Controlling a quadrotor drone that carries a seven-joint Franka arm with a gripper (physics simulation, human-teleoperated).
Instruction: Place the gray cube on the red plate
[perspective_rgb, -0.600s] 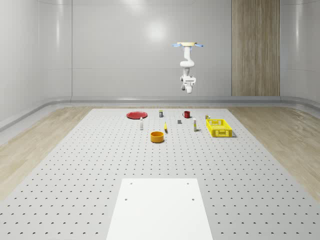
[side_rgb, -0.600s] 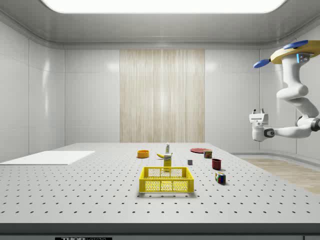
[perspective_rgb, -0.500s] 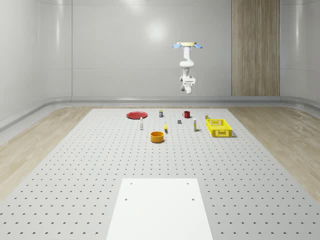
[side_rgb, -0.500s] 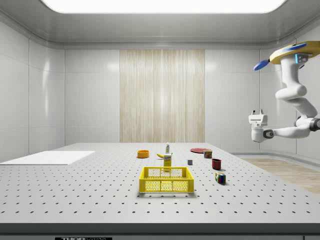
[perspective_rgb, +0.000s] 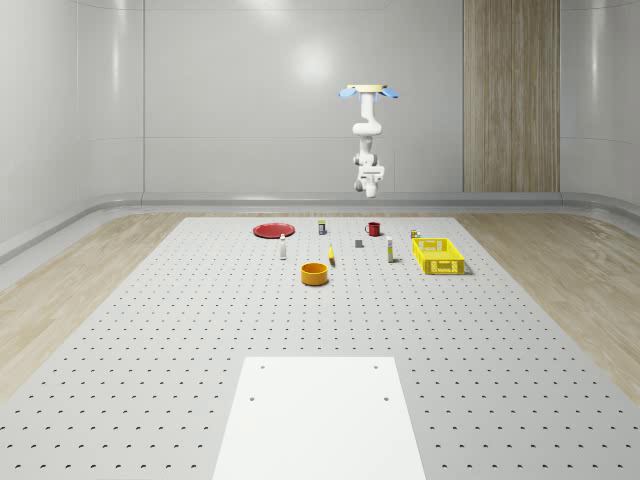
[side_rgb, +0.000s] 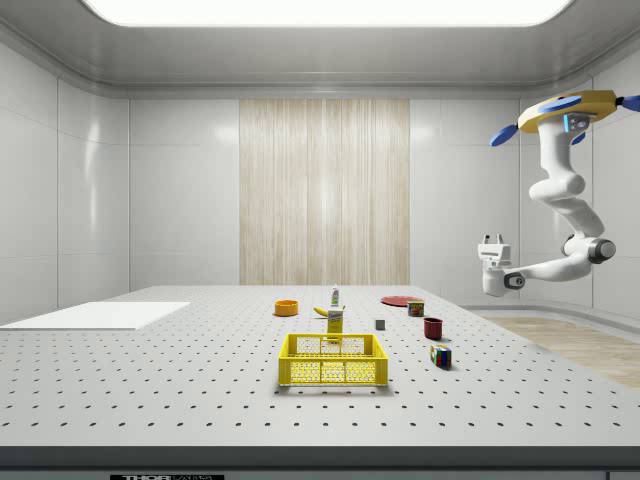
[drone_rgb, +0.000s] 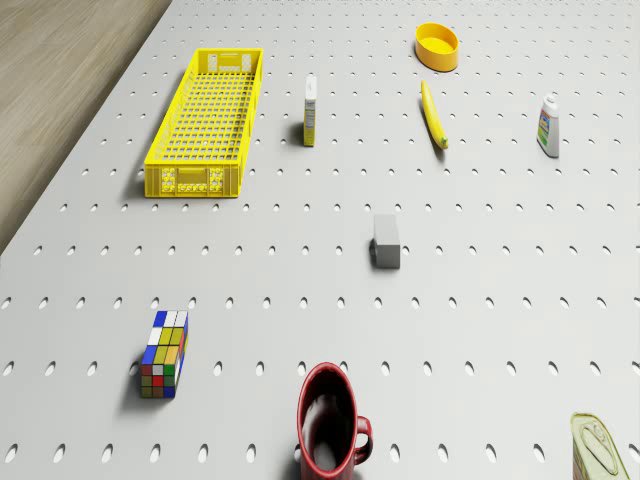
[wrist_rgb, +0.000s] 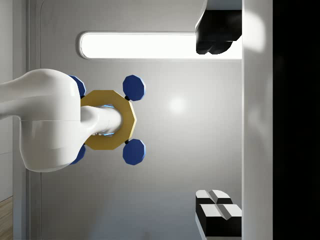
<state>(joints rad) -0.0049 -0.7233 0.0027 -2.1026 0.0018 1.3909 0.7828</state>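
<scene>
As the drone (side_rgb: 570, 106) has shifted toward the side view's left, I see it hover high beyond the table's far edge. The gripper (side_rgb: 491, 242) points upward, spread wide, holding nothing. The gray cube (drone_rgb: 387, 242) lies untouched on the table (perspective_rgb: 150, 350), well apart from the red plate (perspective_rgb: 273, 230); approach only begins.
</scene>
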